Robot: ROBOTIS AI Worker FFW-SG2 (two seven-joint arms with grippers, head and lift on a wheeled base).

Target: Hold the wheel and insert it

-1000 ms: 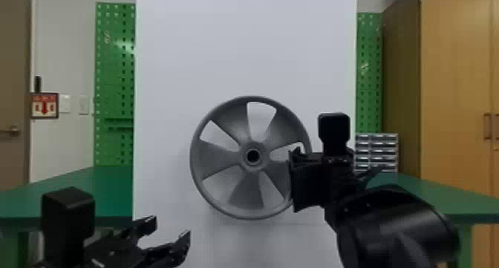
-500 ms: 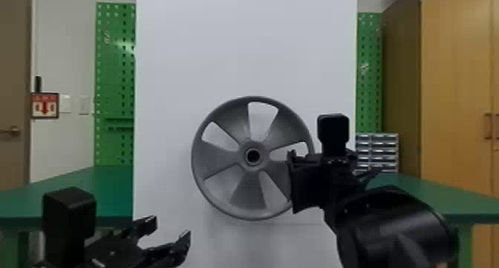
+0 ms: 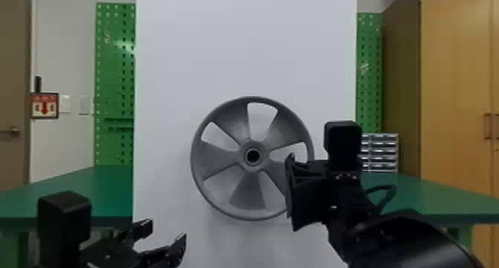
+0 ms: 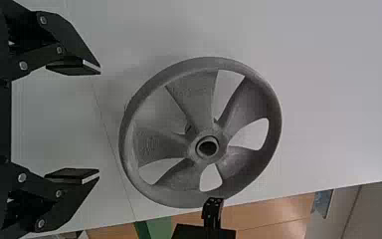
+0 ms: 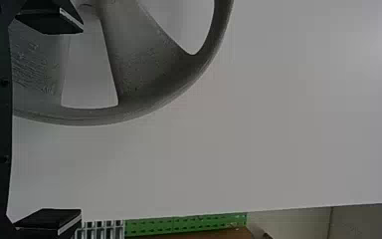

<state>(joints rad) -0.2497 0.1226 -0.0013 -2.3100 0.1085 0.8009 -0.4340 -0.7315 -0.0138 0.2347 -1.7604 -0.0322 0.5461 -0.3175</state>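
At the far left stand a door and, beside it, a wall with a small framed sign. Next comes a green pegboard, behind the left part of a green table.

Nearer, at the left, is the left gripper, its two fingers spread well apart with nothing between them. The wheel is beyond its fingertips, farther off and to the right; the left wrist view shows bare space between fingertips and rim.

The wheel is in the middle, upright before a tall white panel, its open face and round hub hole turned toward the robot. It is grey, with five broad spokes and gaps between them.

Just to the right of the hub, the right gripper overlaps the wheel's right side in the head view. Its fingers are wide apart too, not closed on the wheel: in the right wrist view one finger lies across the spoke area and the other is well outside the rim. Whether either touches the wheel, I cannot tell.

Farther right, in the background, are a small drawer unit, another strip of pegboard above it and a wooden cabinet.
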